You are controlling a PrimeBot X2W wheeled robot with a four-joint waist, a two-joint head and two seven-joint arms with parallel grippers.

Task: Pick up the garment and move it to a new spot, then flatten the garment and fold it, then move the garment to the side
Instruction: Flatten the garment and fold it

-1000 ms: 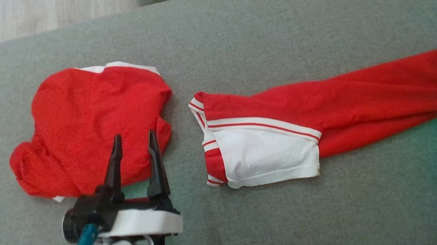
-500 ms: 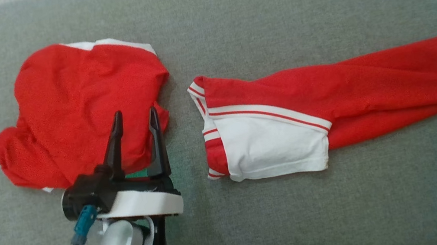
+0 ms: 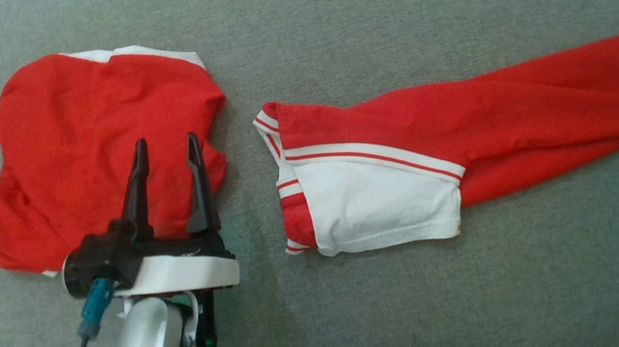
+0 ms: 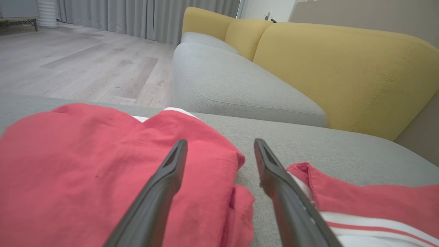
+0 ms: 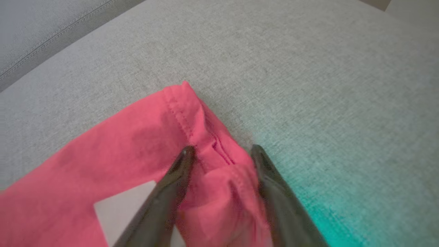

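Folding stage: rest of the fold and side move outstanding.
Straddles garment [image 3: 524, 115] end with right claw [image 5: 222, 149], jaws apart, unclamped; holds left claw [image 3: 165, 140] wide, empty.

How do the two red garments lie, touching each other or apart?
Apart. The head view shows a bare strip of grey cushion between the bunched red garment and the striped red and white garment.

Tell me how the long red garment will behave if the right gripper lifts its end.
Probably floppy: the long red garment lies creased, so it should hang limp. Likely light: thin cloth. The bunched hem at the right gripper may slip.
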